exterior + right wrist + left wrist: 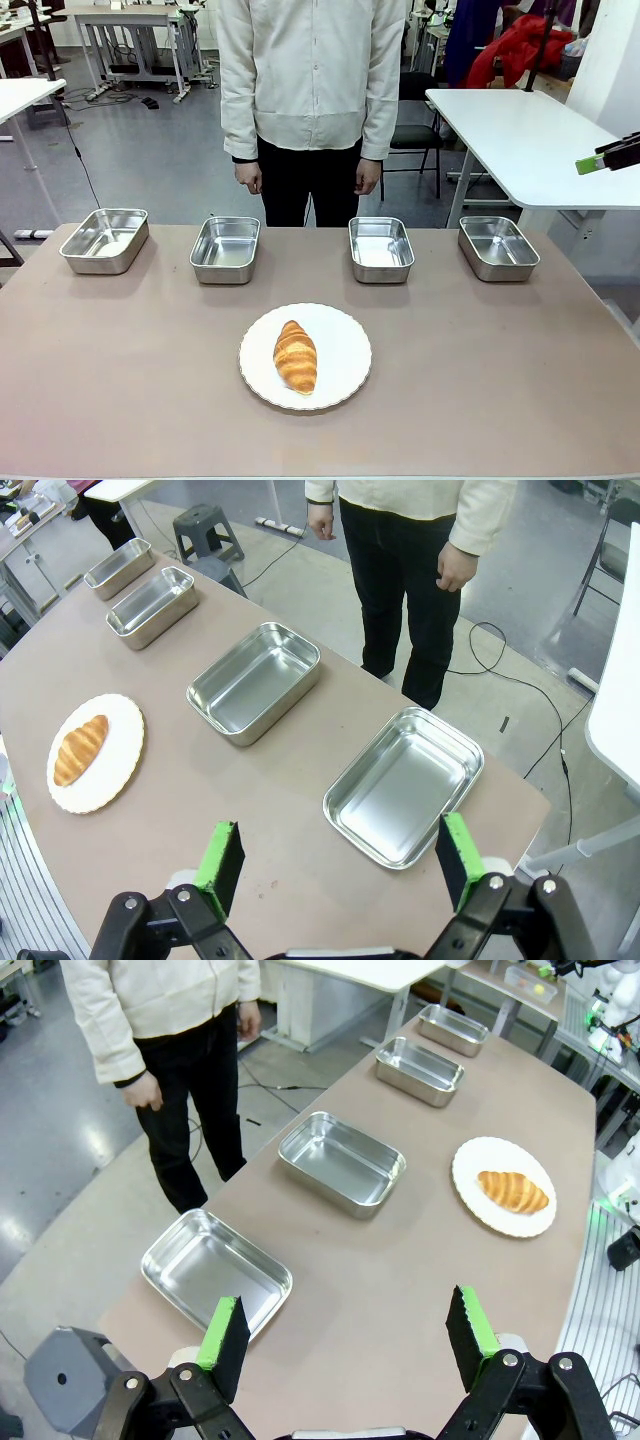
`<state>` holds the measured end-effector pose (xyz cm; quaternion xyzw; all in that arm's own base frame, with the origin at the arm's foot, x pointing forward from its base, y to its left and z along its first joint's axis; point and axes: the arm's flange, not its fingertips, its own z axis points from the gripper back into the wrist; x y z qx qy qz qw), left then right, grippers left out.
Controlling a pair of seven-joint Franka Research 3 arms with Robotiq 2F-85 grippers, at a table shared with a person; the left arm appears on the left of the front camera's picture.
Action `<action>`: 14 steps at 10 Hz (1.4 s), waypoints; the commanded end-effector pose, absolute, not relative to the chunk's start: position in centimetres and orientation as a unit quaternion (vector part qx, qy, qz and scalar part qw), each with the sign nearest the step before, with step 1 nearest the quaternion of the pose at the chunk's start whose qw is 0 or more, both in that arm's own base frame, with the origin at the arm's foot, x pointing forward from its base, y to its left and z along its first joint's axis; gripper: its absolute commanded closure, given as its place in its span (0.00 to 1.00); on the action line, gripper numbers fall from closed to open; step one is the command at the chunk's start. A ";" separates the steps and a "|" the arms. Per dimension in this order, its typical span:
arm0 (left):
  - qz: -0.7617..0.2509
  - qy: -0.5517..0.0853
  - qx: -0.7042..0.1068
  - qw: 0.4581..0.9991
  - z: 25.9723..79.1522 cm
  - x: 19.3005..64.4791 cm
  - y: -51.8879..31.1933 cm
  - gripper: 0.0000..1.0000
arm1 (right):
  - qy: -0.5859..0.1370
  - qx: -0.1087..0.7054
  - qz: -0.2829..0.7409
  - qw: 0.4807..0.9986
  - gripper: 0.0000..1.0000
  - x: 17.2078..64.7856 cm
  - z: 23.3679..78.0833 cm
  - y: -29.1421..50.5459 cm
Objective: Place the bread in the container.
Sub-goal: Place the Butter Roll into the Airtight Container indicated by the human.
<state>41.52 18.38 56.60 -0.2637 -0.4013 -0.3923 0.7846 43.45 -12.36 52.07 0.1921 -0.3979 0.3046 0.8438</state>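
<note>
The bread (pixel 295 356), a golden-brown croissant, lies on a round white plate (pixel 345 340) at the table's front middle. Several identical shiny steel pans stand in a row behind it; any of them could be the container (pixel 225 249), and all look empty. My left gripper (pixel 347 1335) hovers open above the table's left end, short of the nearest pan (pixel 215 1270), with the bread (pixel 512 1190) far off. At the right end, my right gripper (pixel 338 860) is open too, short of another pan (pixel 403 785), the bread (pixel 80 749) well away. Its fingertips (pixel 590 160) show at the right edge.
A person stands at the far side behind the middle pans, hands (pixel 248 178) hanging at their sides. The brown table (pixel 480 380) has bare room around the plate. A white table (pixel 530 140) stands behind on the right.
</note>
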 end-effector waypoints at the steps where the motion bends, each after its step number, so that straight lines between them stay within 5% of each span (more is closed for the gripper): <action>1: -0.398 -0.405 -0.265 0.780 56.7 41.3 18.5 0.00 | -0.402 0.196 0.305 0.841 0.00 43.5 52.2 -12.3; 14: -0.398 -0.405 -0.265 0.780 56.7 41.3 18.5 0.00 | -0.402 0.196 0.305 0.841 0.00 43.5 52.2 -12.3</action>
